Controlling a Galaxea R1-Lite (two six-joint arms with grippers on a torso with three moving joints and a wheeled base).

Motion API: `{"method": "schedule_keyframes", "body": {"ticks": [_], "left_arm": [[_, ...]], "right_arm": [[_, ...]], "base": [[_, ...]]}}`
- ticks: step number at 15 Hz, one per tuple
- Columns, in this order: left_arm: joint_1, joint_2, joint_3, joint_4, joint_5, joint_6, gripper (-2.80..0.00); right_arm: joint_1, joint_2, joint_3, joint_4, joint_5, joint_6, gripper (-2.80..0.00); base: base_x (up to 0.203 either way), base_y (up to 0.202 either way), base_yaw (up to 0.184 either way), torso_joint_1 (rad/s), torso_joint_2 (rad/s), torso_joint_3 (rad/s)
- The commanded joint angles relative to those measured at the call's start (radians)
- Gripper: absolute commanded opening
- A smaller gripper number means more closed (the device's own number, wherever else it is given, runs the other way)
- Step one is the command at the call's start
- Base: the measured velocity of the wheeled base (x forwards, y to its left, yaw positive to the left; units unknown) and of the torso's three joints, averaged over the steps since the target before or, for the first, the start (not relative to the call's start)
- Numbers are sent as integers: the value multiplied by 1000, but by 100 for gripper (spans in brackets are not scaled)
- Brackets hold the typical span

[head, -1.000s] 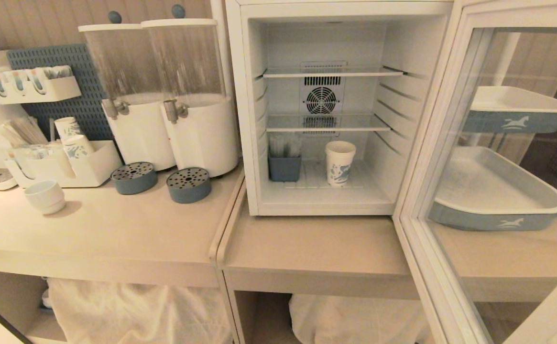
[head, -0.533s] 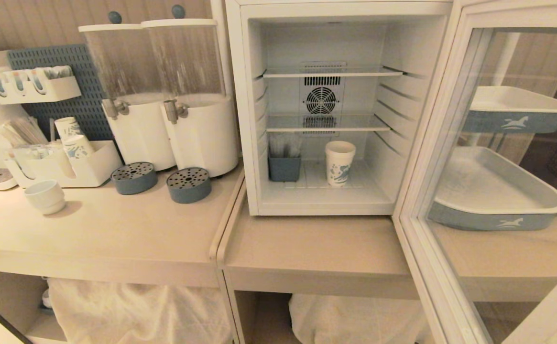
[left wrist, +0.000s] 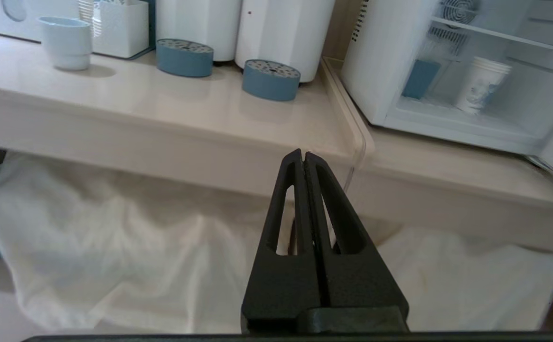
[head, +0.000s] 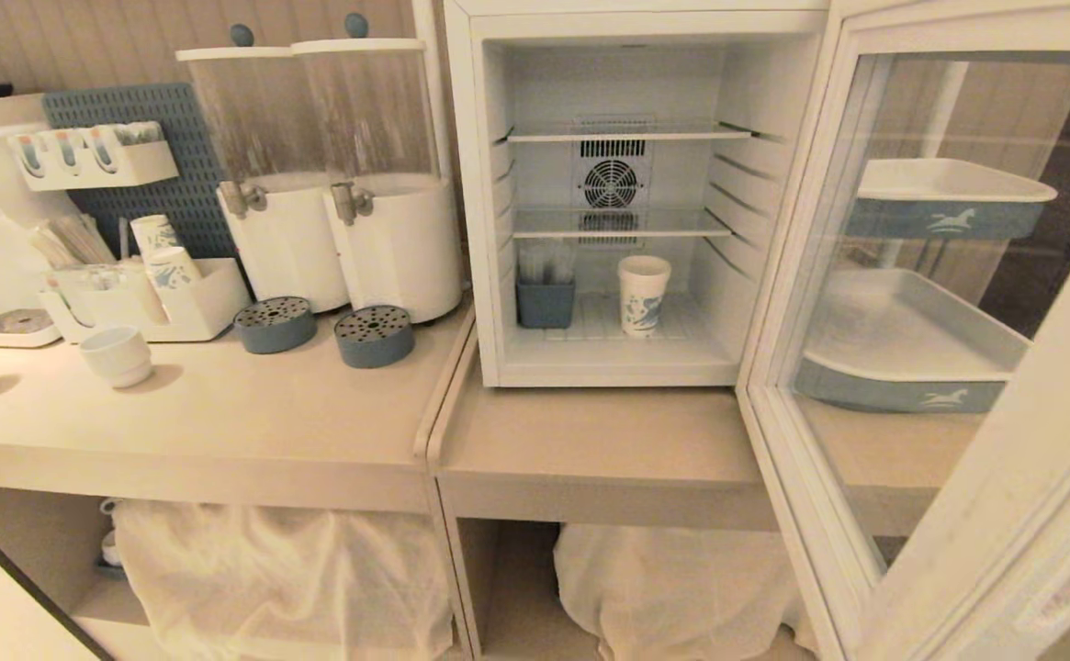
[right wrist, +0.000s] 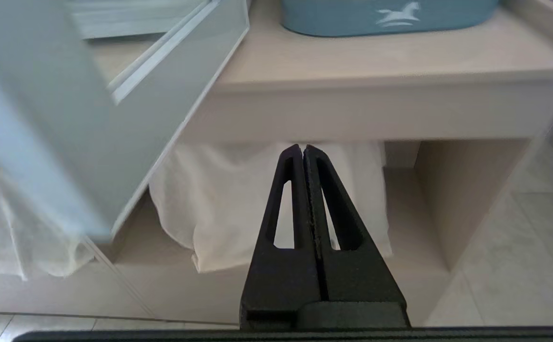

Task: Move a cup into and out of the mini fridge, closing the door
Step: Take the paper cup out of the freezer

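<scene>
Pale beige bench [head: 250,413] runs along a ribbed wall, and the mini fridge [head: 475,229] stands on its lower section with the door [head: 874,514] swung wide open toward the robot's right. Inside, on the fridge floor below the two glass shelves, the cup [head: 642,295] stands upright, just beside a small blue-grey holder [head: 545,303] and in front of the rear fan [head: 610,184]. Neither arm shows in the head view. From its wrist camera, the left pincer [left wrist: 303,154] is clenched, fingers pressed together and holding nothing, low in front of the bench edge above a white cloth [left wrist: 115,251]; the cup [left wrist: 482,85] sits well apart from it, up inside the fridge and off to its right. The right pincer [right wrist: 303,148] is likewise clenched and empty, below the bench front near the bottom corner of the open door [right wrist: 91,142], with no cup in its view. On the left part of the bench stand two tall dispensers [head: 342,184], two blue round drip trays [head: 374,335] and a white ceramic mug [head: 118,355]. Two blue-sided trays [head: 902,395] show through the door glass.
</scene>
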Motion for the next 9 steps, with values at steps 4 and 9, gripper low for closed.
{"method": "schedule_keyframes", "body": {"ticks": [4,9], "left_arm": [[0,-3,40,-2,1,-7,-280],[0,-3,40,-2,1,-6,-280]], "right_arm": [[0,0,0,1,1,0,-280],[0,0,0,0,1,0,-280]], "base": [[-187,0,1,2,3,2],[-25,0,-1,0,0,2]]}}
